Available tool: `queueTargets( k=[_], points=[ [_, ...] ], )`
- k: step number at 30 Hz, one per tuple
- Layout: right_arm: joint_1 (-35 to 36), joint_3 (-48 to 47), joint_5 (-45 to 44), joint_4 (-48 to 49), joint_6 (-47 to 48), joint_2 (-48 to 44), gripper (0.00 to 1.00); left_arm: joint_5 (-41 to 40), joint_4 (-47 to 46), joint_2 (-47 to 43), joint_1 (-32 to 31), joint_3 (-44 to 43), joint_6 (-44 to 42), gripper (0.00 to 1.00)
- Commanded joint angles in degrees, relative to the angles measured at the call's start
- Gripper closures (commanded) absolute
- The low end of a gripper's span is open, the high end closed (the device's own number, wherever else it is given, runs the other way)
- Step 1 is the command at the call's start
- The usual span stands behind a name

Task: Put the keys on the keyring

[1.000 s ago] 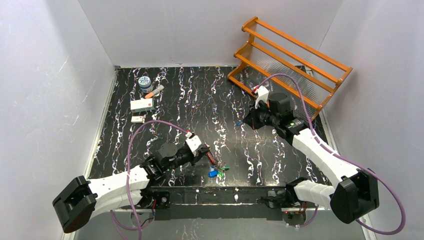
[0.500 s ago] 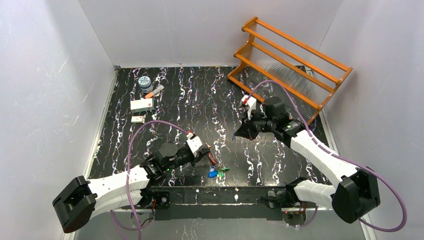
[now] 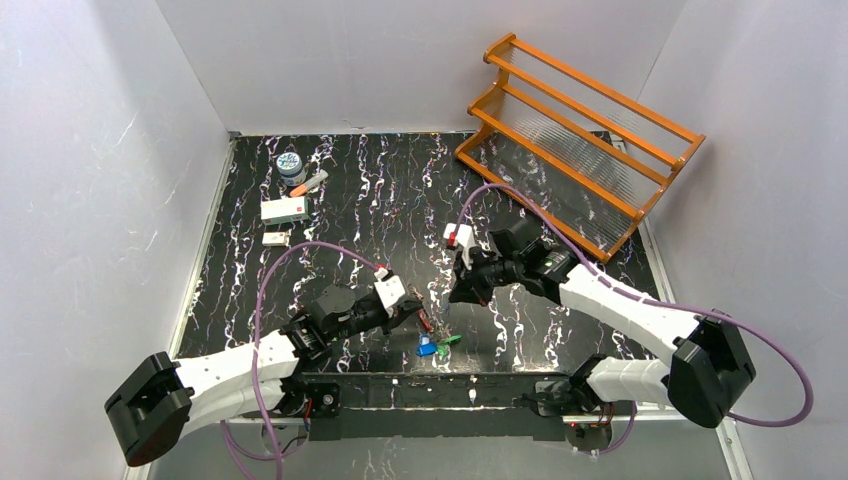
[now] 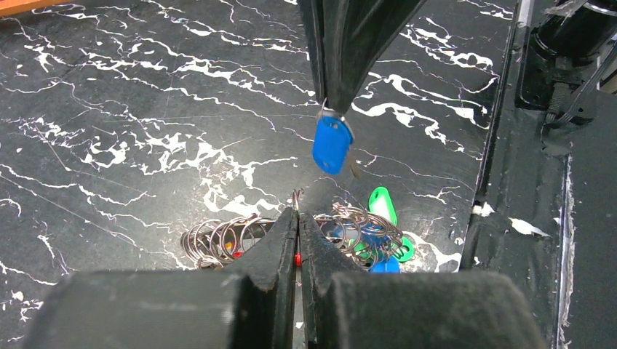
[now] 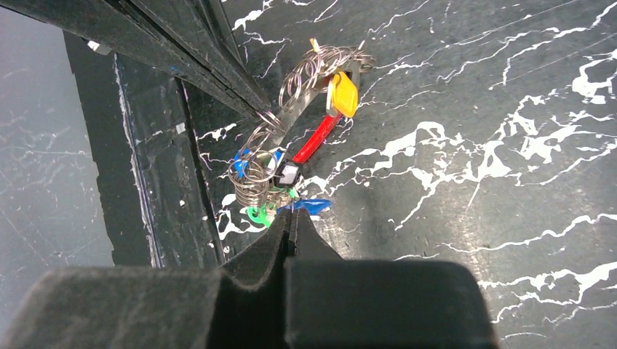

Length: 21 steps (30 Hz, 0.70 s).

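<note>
**Key over ring, both grippers loaded**

My left gripper (image 4: 297,218) is pressed shut on the silvery wire keyring (image 4: 222,241), holding it up above the black marbled table (image 4: 109,109). My right gripper (image 4: 333,105) pinches one blue-headed silver key (image 4: 331,143) just above, I judge for threading. Tags: one yellow tag (image 5: 343,94), one red tag (image 5: 318,138), one green tag (image 4: 382,207), more than one blue tag (image 4: 378,265).

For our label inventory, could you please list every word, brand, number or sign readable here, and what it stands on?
No text can be read anywhere.
White box: red and green print, too small to read.
Round tin: lid pattern blurred.
Blue key tag: no writing shows.
Yellow tag on the keyring: no writing shows.
</note>
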<state>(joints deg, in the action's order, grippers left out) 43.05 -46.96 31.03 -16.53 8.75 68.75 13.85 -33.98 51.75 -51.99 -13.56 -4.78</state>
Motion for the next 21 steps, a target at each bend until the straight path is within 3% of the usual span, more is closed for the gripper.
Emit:
queueTargets(
  k=[1, 21],
  points=[
    [2.0, -1.8, -0.9, 1.1, 2.5, 2.2, 0.99, 2.3, -1.5, -0.7, -0.3, -2.3, -1.4, 1.00],
    [5.2, -4.8, 2.3, 5.7, 2.9, 6.6, 0.99, 3.1, -1.5, 0.1, -0.2, -3.0, -2.0, 1.00]
  ],
)
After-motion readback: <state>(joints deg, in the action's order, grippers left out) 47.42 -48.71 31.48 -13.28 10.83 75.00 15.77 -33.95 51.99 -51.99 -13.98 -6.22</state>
